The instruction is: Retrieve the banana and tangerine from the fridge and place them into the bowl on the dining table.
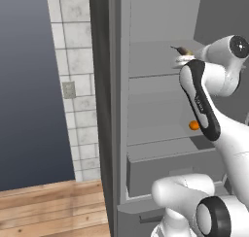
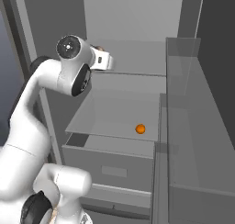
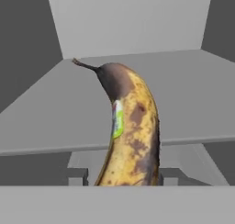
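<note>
A yellow banana (image 3: 131, 126) with brown patches and a green sticker rises between my gripper's (image 3: 123, 175) two finger tips; the jaws stand close against its lower end. From the base views my gripper (image 1: 185, 60) reaches into the open grey fridge (image 1: 146, 22) at the upper shelf, and the banana's dark stem (image 1: 182, 50) pokes out past the hand. The banana (image 2: 97, 48) peeks from behind the wrist, above the gripper (image 2: 104, 61). A small orange tangerine (image 1: 194, 125) lies on the lower shelf, below and apart from the hand, and the tangerine (image 2: 140, 129) sits near that shelf's front edge.
Below the shelves a grey drawer (image 2: 110, 165) stands pulled out slightly. The open fridge door (image 2: 183, 103) with its bins stands at the right. A tiled wall (image 1: 78, 85) and wooden floor (image 1: 48, 207) lie left of the fridge.
</note>
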Robot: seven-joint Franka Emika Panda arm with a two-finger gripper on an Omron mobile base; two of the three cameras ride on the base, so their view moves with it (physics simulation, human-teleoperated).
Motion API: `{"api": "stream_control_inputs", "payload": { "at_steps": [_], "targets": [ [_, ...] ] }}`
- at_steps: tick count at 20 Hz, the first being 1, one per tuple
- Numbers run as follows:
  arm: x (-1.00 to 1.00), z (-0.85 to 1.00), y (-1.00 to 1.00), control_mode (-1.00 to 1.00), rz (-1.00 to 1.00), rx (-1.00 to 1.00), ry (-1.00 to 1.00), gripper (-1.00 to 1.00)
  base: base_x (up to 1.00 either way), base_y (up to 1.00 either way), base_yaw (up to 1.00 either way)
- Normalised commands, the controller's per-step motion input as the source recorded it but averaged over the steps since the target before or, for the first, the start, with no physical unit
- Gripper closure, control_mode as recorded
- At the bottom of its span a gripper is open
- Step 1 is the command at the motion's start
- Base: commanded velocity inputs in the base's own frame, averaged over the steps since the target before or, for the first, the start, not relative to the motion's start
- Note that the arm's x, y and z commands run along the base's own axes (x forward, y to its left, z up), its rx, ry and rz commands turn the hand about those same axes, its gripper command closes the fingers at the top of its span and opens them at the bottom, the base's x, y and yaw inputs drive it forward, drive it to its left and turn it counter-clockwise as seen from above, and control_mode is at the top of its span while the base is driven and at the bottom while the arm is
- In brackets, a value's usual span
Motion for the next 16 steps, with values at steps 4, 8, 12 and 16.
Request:
{"api": "stream_control_inputs", "payload": {
  "at_steps": [4, 8, 12, 16],
  "targets": [
    [-1.0, -0.16, 0.0, -1.0, 0.0, -0.01, 0.0, 1.0, 0.0, 0.0, 0.0],
    [-1.0, -0.51, 0.0, -1.0, 0.0, 0.0, -0.05, 1.0, 0.0, 0.0, 0.0],
    [-1.0, -0.64, 0.0, -1.0, 0.0, -0.01, -0.02, 1.0, 0.0, 0.0, 0.0],
    [-0.84, -0.67, 0.04, -1.0, 0.0, -0.08, 0.03, 1.0, 0.0, 0.0, 0.0]
  ]
}}
